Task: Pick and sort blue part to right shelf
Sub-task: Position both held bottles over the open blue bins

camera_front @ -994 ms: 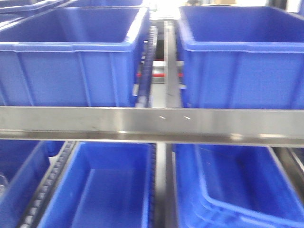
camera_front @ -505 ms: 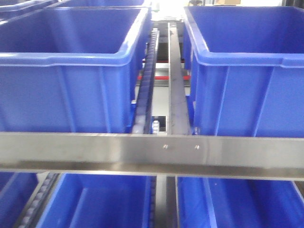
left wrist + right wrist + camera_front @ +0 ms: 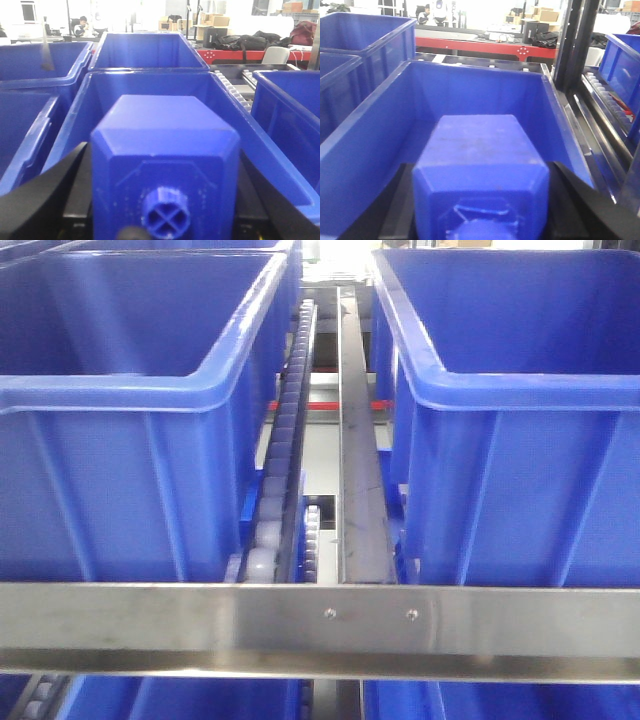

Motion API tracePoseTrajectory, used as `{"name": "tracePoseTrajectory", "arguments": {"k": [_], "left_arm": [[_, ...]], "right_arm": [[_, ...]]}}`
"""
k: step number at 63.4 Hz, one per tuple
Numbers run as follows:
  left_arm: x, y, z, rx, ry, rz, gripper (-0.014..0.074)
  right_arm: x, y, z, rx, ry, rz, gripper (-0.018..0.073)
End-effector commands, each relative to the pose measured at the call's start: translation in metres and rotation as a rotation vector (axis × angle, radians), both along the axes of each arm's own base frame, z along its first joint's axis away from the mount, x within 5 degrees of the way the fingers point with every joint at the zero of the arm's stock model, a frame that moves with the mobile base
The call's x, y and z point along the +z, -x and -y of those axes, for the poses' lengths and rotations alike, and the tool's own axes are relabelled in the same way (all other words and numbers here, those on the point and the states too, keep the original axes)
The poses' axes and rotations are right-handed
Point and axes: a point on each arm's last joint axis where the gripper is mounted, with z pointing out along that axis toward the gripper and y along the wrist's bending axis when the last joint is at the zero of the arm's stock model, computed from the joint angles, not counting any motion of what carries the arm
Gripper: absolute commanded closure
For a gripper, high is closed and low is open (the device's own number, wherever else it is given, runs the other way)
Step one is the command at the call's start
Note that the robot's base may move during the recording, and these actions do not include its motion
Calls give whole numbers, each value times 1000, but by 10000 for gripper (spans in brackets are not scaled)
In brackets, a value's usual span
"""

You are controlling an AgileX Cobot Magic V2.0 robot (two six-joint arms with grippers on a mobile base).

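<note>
A blocky blue part with a cross-shaped stub fills the left wrist view, and my left gripper is shut on it, black fingers on both sides. My right gripper is shut on a second blue part. Each part hangs over an open blue bin. The front view shows the right shelf, its steel front rail crossing low in the picture. No gripper shows in that view.
Two large blue bins sit on the tier, with a roller track and a steel divider between them. More bins flank the wrist views. A dark upright post stands right of the right-hand bin.
The front view has closed in on the rack. The steel rail has dropped lower in the picture, the upper bins loom larger, and the lower tier's bins have nearly left view.
</note>
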Motion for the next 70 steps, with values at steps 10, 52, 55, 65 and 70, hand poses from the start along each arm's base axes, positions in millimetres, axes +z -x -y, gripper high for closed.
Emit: {"name": "tracePoseTrajectory", "arguments": {"k": [10, 52, 55, 65, 70], "left_arm": [[16, 2, -2, 17, 29, 99, 211], [16, 1, -2, 17, 29, 96, 211], [16, 1, -2, 17, 29, 98, 211], [16, 1, -2, 17, 29, 98, 211], [16, 1, -2, 16, 33, 98, 211]], "right_arm": [[19, 2, 0, -6, 4, 125, 153], [19, 2, 0, -6, 4, 127, 153], [20, 2, 0, -5, 3, 132, 153], [20, 2, 0, -6, 4, 129, 153], [20, 2, 0, -5, 3, 133, 153]]}}
